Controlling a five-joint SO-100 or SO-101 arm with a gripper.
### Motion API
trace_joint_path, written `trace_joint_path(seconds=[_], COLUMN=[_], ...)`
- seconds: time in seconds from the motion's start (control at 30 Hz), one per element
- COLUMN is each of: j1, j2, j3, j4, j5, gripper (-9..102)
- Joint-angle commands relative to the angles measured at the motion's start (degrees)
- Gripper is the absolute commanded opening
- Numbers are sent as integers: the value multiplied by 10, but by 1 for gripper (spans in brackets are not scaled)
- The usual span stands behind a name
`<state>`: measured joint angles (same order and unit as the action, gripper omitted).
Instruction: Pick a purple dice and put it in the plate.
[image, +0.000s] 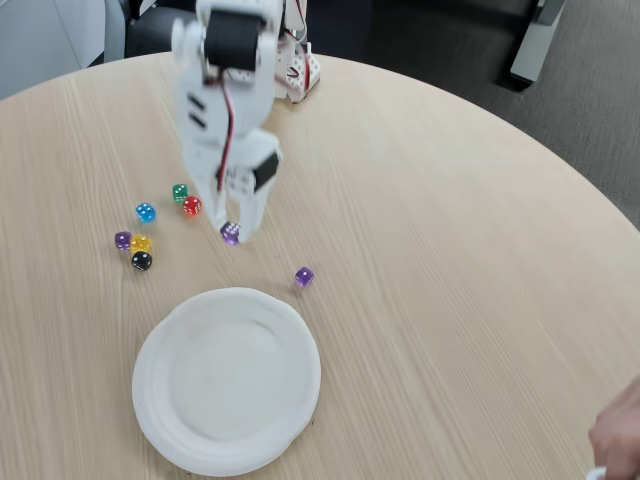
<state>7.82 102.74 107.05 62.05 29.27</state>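
My white gripper hangs over the left-centre of the round wooden table in the fixed view, fingers pointing down. A tiny translucent purple dice sits right at the fingertips. The jaws are closed on it. The large white paper plate lies toward the near edge, a short way below the gripper, with nothing in it.
Another purple die lies just off the plate's upper right rim. To the left is a cluster: purple, yellow, black, blue, green and red dice. A person's hand shows at the bottom right corner.
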Motion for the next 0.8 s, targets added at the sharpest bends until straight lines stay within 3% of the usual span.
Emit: trace_joint_path(seconds=[0.0,0.13,0.47,0.77], j1=[0,6,8,8], j2=[40,30,12,-99], j3=[-22,-23,-9,-9], j4=[-5,-26,-261,-288], j5=[-5,-76,-182,-287], gripper=[0,0,0,0])
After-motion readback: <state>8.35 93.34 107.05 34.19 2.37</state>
